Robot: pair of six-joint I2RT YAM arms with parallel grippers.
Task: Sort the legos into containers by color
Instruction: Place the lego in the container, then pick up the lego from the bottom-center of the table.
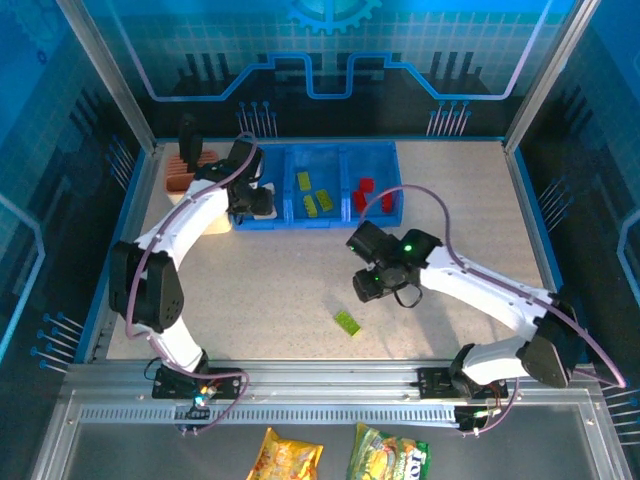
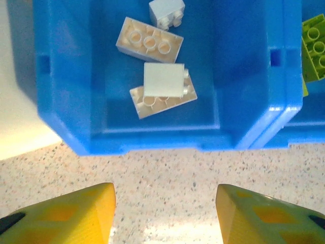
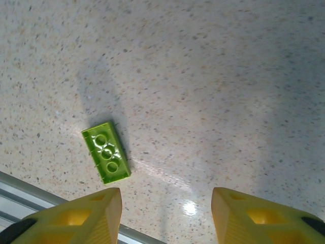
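Two snack packets (image 1: 290, 455), well nearer than the blue tray (image 1: 330, 223), are cut off by the frame edge. One lime green lego (image 1: 347, 323) lies flat on the table, near side of the tray. The right gripper (image 3: 166, 203) hangs between that lego and the tray, fingers apart and empty. The left gripper (image 2: 166, 201) sits at the tray's near wall, fingers parted, holding nothing. The tray's left compartment holds four cream legos (image 2: 149, 41), one resting on another and the farthest cropped. The middle compartment holds green legos (image 1: 315, 195) and the right one red legos (image 1: 363, 195); their counts are unclear. Left of the tray, the arm partly hides an orange-brown block (image 1: 182, 172).
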